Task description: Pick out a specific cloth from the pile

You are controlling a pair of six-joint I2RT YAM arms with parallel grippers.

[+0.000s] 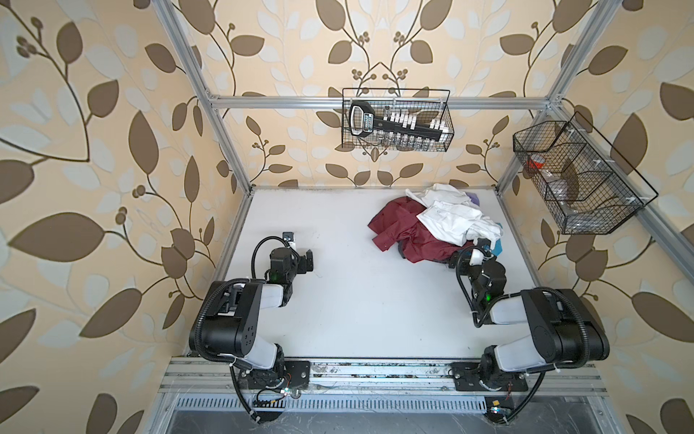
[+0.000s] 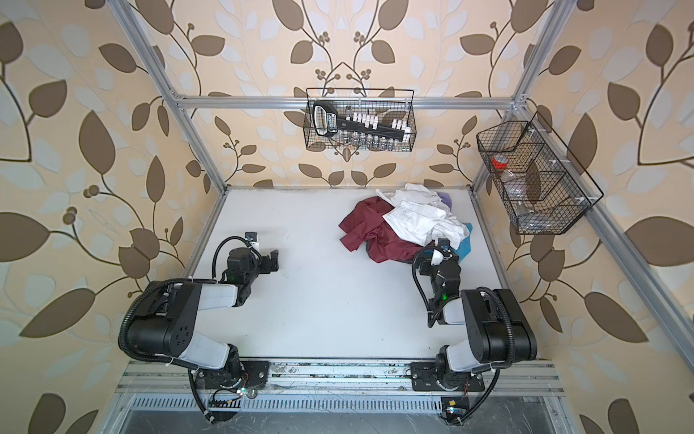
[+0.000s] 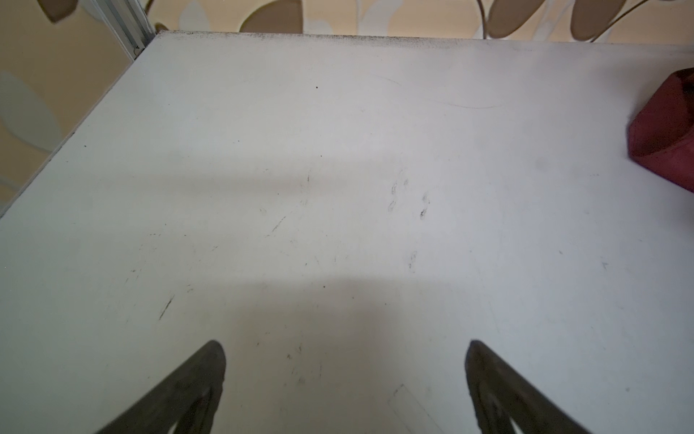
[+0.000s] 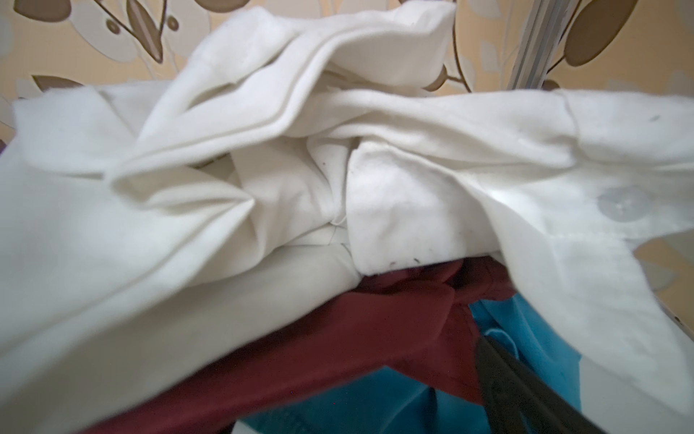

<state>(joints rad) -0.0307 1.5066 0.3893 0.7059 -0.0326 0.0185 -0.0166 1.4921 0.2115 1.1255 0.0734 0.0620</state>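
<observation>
**Asker:** Where was the cloth?

**Me:** The cloth [image 1: 396, 231] lay in the pile [image 2: 409, 225], partly under the white shirt [image 1: 450, 221]. Its maroon folds spilled out from beneath that shirt onto the bench [image 1: 338, 300], on the side facing my left arm. In my right wrist view a band of it showed just below the white shirt's folds, with a teal garment [image 4: 525, 330] touching it lower down.

**Asker:** And your right hand?

**Me:** My right hand [image 1: 482, 246] was at the white shirt's near edge, low against the heap. Its jaws were spread as wide as they go, clenched on nothing. I could see only one finger [image 4: 503, 379], dark against the teal and maroon fabric. The other was hidden, so I could not tell what it touched.

**Asker:** Your left hand?

**Me:** My left hand [image 3: 345, 349] hung well apart from the white shirt, over bare bench. It was released, with both fingers wide and only scuffed white surface between them. A corner of the cloth showed at the rim of that wrist view.
</observation>
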